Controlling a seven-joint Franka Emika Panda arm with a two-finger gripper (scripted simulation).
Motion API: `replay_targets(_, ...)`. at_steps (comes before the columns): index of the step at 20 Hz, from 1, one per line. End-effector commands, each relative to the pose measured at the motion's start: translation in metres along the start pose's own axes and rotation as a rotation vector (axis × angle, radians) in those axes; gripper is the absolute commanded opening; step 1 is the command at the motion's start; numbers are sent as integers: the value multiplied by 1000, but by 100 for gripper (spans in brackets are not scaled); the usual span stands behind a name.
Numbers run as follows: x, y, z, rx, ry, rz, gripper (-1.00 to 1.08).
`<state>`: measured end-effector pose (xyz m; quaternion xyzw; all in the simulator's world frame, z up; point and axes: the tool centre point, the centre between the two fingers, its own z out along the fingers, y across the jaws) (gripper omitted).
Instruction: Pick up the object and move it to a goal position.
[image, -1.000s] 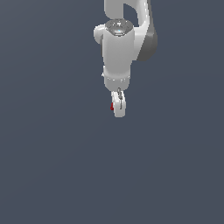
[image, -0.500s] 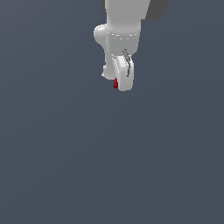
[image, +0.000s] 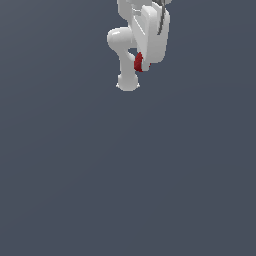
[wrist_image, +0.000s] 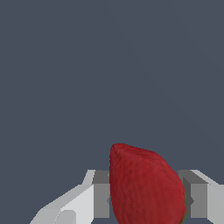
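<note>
In the exterior view the arm (image: 142, 35) runs off the top edge, and most of the strawberry (image: 138, 62) is hidden behind the white end effector (image: 141, 64), leaving only a red sliver. In the wrist view the strawberry (wrist_image: 146, 186) and both fingers (wrist_image: 101, 199) are cut by the lower edge, its green top barely showing.

strawberry (wrist_image: 146, 188): dark red, finely dimpled | claw (wrist_image: 144, 201): white, grey pads | backdrop: slate grey-blue
</note>
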<state>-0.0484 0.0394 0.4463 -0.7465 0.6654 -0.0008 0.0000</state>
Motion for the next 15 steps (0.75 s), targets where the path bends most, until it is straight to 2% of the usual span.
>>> replay_targets(1,-2,1,-18,-1,0,0,-100)
replay_targets(8,-6,0,-47,-1,-1,-2,-100)
replay_targets(15,-7,0,-55,-1,-1,-2,-100)
